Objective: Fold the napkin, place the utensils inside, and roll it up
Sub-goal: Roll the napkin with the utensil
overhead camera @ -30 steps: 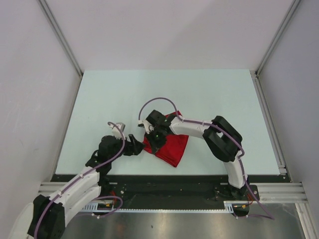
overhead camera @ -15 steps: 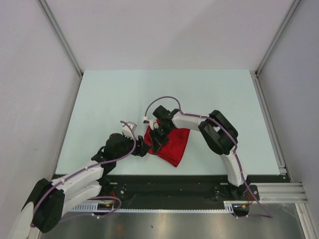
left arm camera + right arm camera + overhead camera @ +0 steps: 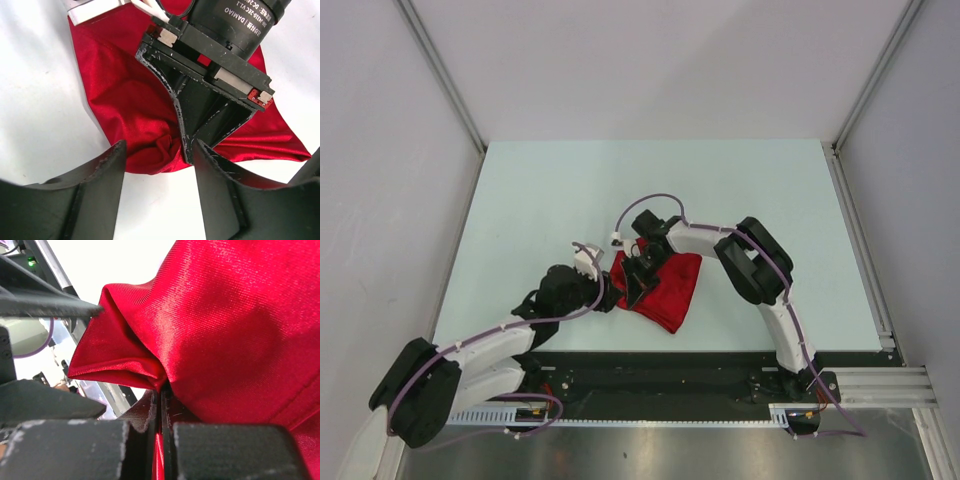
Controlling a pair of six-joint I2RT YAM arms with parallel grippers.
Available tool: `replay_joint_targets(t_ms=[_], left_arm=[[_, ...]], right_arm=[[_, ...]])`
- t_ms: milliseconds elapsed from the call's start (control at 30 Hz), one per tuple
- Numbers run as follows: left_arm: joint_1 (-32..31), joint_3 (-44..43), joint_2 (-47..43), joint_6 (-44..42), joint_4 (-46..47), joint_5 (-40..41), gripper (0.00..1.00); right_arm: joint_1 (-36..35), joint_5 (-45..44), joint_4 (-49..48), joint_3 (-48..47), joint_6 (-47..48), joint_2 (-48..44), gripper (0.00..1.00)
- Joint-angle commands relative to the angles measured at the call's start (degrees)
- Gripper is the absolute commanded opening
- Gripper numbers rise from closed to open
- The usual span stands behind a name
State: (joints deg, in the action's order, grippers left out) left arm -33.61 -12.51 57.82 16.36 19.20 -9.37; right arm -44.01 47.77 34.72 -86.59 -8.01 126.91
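The red napkin (image 3: 672,286) lies bunched on the pale table near the front middle. My right gripper (image 3: 627,295) comes down over its left side and is shut on a pinched fold of napkin (image 3: 225,330); cloth runs between the closed fingers of the right gripper (image 3: 162,390). My left gripper (image 3: 608,300) reaches in from the left, open, with the napkin's fold between its fingers. In the left wrist view the napkin's (image 3: 125,90) rounded fold sits between the tips of the left gripper (image 3: 159,150), right beside the right gripper's (image 3: 189,156) tip. The utensils are out of view.
The pale table (image 3: 540,200) has a black front rail (image 3: 650,365) just below the napkin. Grey walls stand on the left, the right and at the back. The right arm's elbow (image 3: 760,265) arches over the table to the right of the cloth.
My left arm has slid right until its tips meet the napkin's left fold, and its jaws have narrowed a little. The right gripper has stayed shut on the cloth, barely shifting.
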Motion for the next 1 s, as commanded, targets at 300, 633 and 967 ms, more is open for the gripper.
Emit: replay_joint_targets(t_ms=[300, 633, 967], left_arm=[[-0.5, -3.4, 5.4, -2.6, 4.1, -2.6, 0.52], [-0.3, -7.1, 10.4, -0.9, -0.6, 5.2, 0.00], [0.1, -9.6, 13.0, 0.4, -5.3, 6.3, 0.00]], right_arm=[[1.8, -0.3, 0.2, -0.8, -0.3, 3.3, 0.00], [2.3, 1.1, -1.8, 1.4, -1.1, 0.5, 0.09], [3.8, -1.8, -4.7, 10.3, -1.6, -11.6, 0.54]])
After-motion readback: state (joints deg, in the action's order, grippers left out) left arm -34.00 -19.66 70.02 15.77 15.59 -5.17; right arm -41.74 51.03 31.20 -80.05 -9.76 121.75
